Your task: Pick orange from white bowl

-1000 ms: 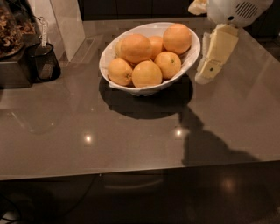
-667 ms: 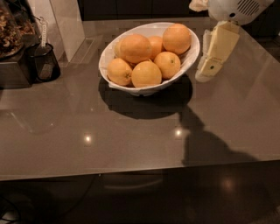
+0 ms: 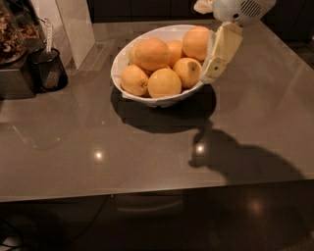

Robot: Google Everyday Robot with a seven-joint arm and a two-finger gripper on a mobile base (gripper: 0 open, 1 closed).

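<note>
The white bowl (image 3: 128, 54) stands at the back middle of the grey-brown counter and holds several oranges. Two are the biggest: one large orange (image 3: 152, 53) at the top middle of the pile and another (image 3: 196, 42) at the bowl's right back. Smaller, paler ones (image 3: 164, 82) lie along the front. My gripper (image 3: 213, 72) hangs down from the white arm head (image 3: 240, 9) at the top right. It is at the bowl's right rim, right beside the right-hand large orange and a smaller one (image 3: 187, 71). It holds nothing that I can see.
A black cup (image 3: 49, 71) with a white utensil in it and a dark container of brown food (image 3: 12, 44) stand at the far left. A white upright panel (image 3: 73, 24) is behind them. The counter's front edge (image 3: 147, 193) runs across the lower part of the view.
My gripper has moved left from beside the bowl and now overlaps the bowl's right rim. The bowl and the oranges have not moved.
</note>
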